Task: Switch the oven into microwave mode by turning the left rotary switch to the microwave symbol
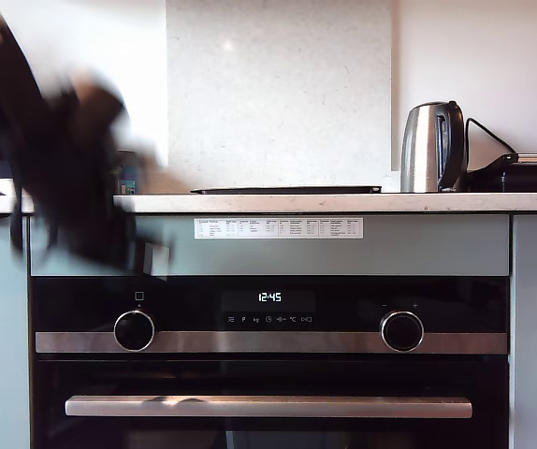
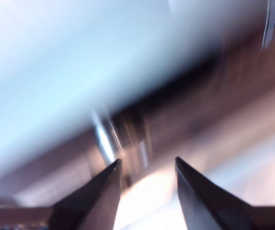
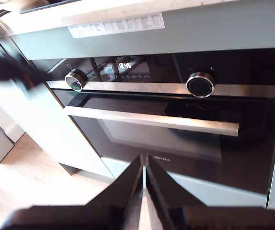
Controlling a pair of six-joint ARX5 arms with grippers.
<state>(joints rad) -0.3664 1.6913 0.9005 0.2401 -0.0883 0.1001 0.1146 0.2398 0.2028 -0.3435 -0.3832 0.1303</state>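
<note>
The oven (image 1: 268, 369) fills the lower half of the exterior view, its display (image 1: 269, 296) reading 12:45. The left rotary switch (image 1: 134, 330) is a black knob with a silver rim under a small square mark; it also shows as the left rotary switch (image 3: 75, 80) in the second wrist view. A motion-blurred black arm (image 1: 63, 159) hangs above and to the exterior view's left of it, apart from it. My first gripper (image 2: 147, 159) is open, with only blurred oven front beyond it. My second gripper (image 3: 144, 158) is shut on nothing, well back from the oven.
A like knob (image 1: 402, 330) with minus and plus marks sits at the exterior view's right. The long steel handle (image 1: 268, 406) runs below both knobs. On the counter (image 1: 343, 202) stand a steel kettle (image 1: 429, 147) and a dark tray (image 1: 287, 190).
</note>
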